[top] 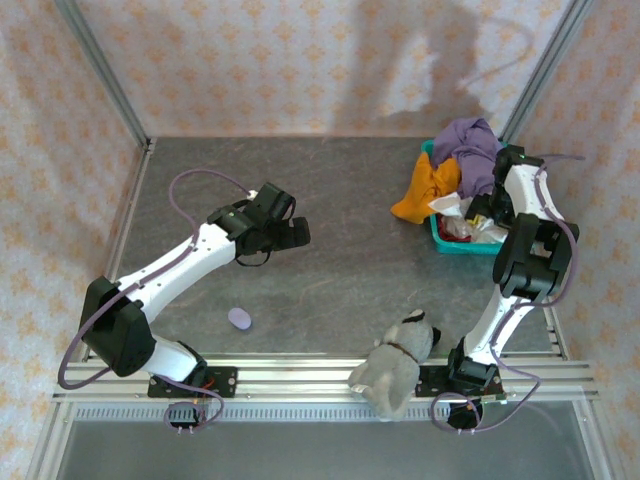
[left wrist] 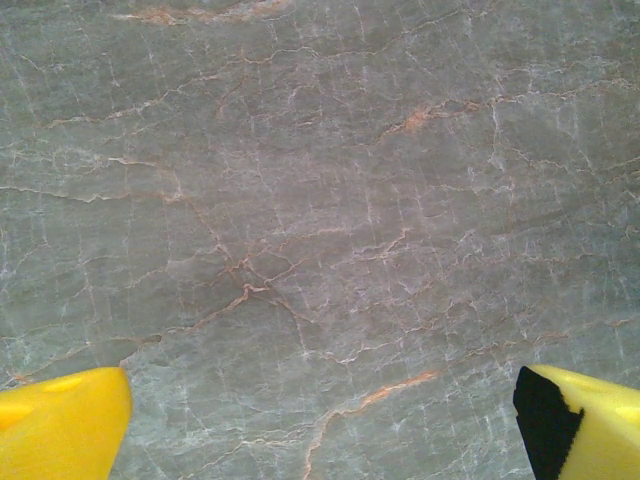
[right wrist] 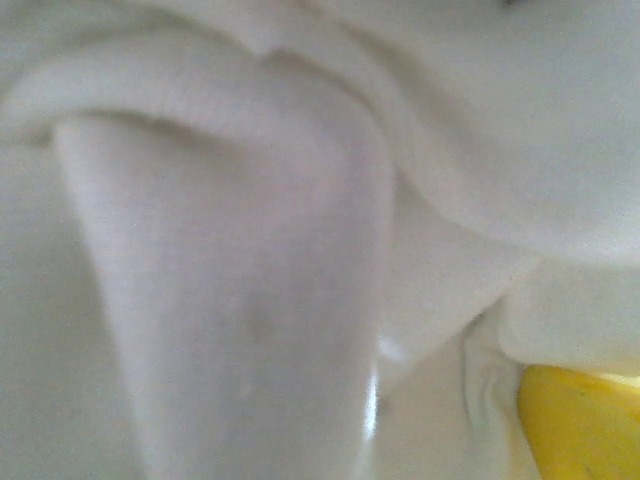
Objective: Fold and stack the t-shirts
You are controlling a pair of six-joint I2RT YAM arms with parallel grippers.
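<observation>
The t-shirts (top: 462,175) are lying heaped in the teal plastic basket (top: 440,240) at the far right of the tabletop (top: 350,270), so the right arm is working there. It is rising from its base, folding back at the elbow and pointing its wrist down into the pile. The right claw (top: 478,212) is standing wide open and pressing into the cream-white t-shirt (right wrist: 250,250), with one yellow finger (right wrist: 580,425) showing beside a fold. As far as I can judge, it is gripping nothing yet. The purple t-shirt (top: 470,148) is draping over the heap's far side, and the orange t-shirt (top: 425,195) is spilling over the rim. The left arm is stretching low over bare tabletop, with the left claw (left wrist: 320,430) gaping wide and empty, probably waiting to take a corner.
</observation>
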